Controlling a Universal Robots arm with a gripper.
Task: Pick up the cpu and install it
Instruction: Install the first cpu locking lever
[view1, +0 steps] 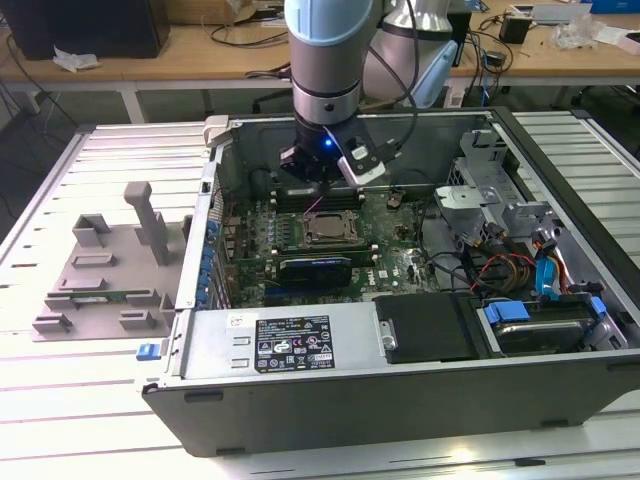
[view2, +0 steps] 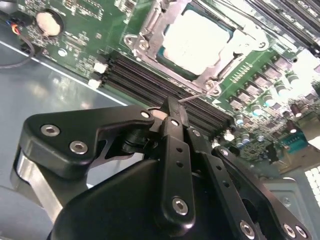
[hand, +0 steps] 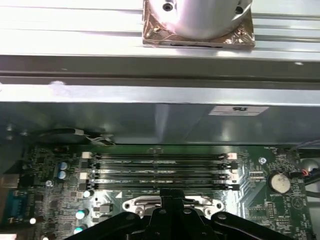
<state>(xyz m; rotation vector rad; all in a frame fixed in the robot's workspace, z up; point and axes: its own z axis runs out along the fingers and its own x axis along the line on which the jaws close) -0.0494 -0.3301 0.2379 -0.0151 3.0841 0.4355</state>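
Black gripper (view2: 170, 104): fingers are sitting together with nothing clamped between them. The gripper (hand: 172, 197) is reading the same way in the first wrist view. Tips are hanging just above the memory slots (view2: 145, 75), beside the socket, apart from the board. In the exterior view the gripper (view1: 318, 170) is hanging inside the open computer case (view1: 400, 410), with one blue light glowing at the wrist.

cpu (view2: 197, 40): one, with a pale silver top, lying flat in the socket. The metal frame (view2: 220, 75) is sitting around its edges. In the exterior view the cpu (view1: 330, 228) is sitting mid-board, near the gripper but apart from it.

Counts on the green motherboard (hand: 50, 200):
- memory slots (hand: 160, 171): more than four, black, running parallel
- coin battery (hand: 280, 182): one

Labels:
- One white label (hand: 235, 110) is sitting on the case wall beyond the slots, its dark print too small to tell.
- One black-and-white label (view1: 292, 343) is sitting on the power supply housing, its text also too small to tell.

Outside the case, at the exterior view's left, one grey fixture (view1: 100, 250) is resting on the table. One thin green memory stick (view1: 105, 296) is lying in it.
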